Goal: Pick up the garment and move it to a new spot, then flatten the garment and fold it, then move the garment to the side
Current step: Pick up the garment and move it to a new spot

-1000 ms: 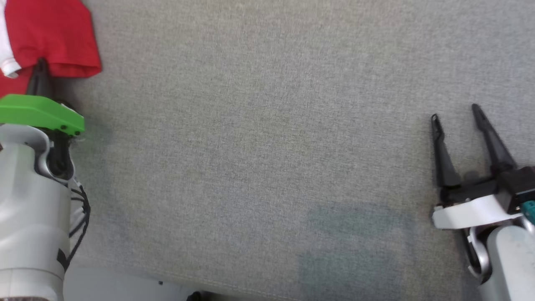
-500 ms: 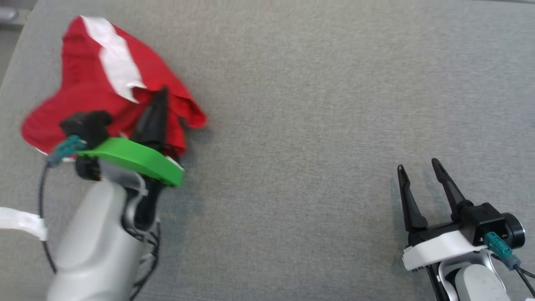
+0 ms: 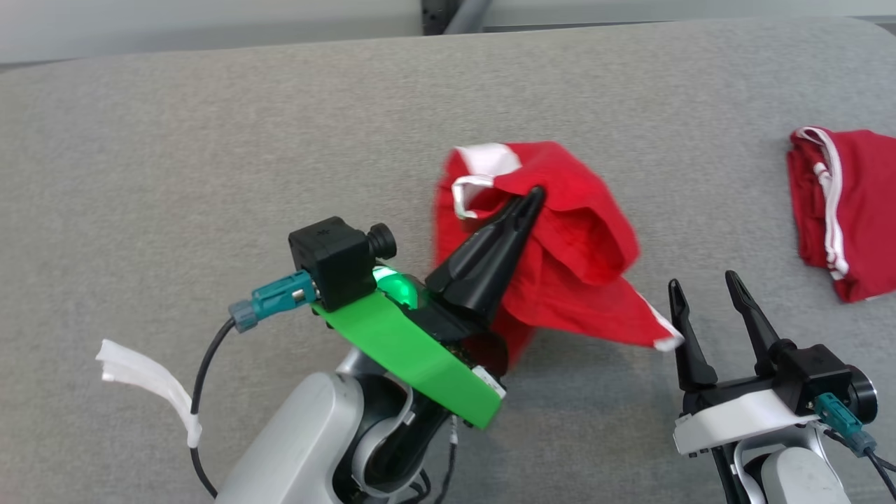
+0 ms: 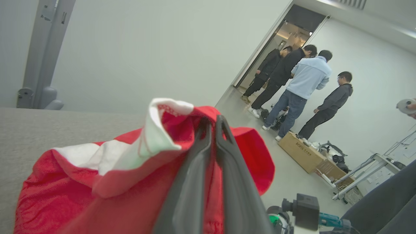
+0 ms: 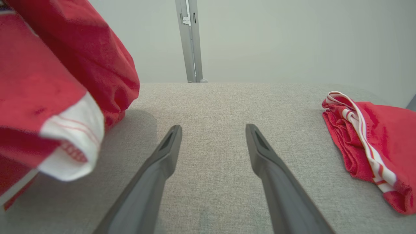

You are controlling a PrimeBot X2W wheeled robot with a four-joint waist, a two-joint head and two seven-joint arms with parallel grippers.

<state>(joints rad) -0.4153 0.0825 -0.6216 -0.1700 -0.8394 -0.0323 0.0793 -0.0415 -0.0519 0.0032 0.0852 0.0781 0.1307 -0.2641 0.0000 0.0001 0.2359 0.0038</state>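
Observation:
A red garment (image 3: pixel 567 259) with white trim hangs bunched above the grey table (image 3: pixel 210 154), near its middle. My left gripper (image 3: pixel 533 194) is shut on its upper fold; in the left wrist view the two dark fingers (image 4: pixel 224 152) press together with the red garment (image 4: pixel 65 191) draped round them. My right gripper (image 3: pixel 700 287) stands open and empty at the lower right, just right of the garment's hanging white-edged corner (image 3: pixel 661 339). In the right wrist view that garment (image 5: pixel 48 97) hangs at the left, beside the open right gripper (image 5: pixel 213 128).
A second red garment with white stripes (image 3: pixel 843 210) lies folded at the table's right edge, also the striped garment (image 5: pixel 370 143) in the right wrist view. A grey post (image 3: pixel 448 14) stands behind the table. Several people (image 4: pixel 302 87) stand by a doorway, with a cardboard box (image 4: pixel 300 152) on the floor.
The head camera has swung, so the whole picture shifted. My left gripper, still shut on the red garment, now holds it lifted near the table's middle, close to the right gripper.

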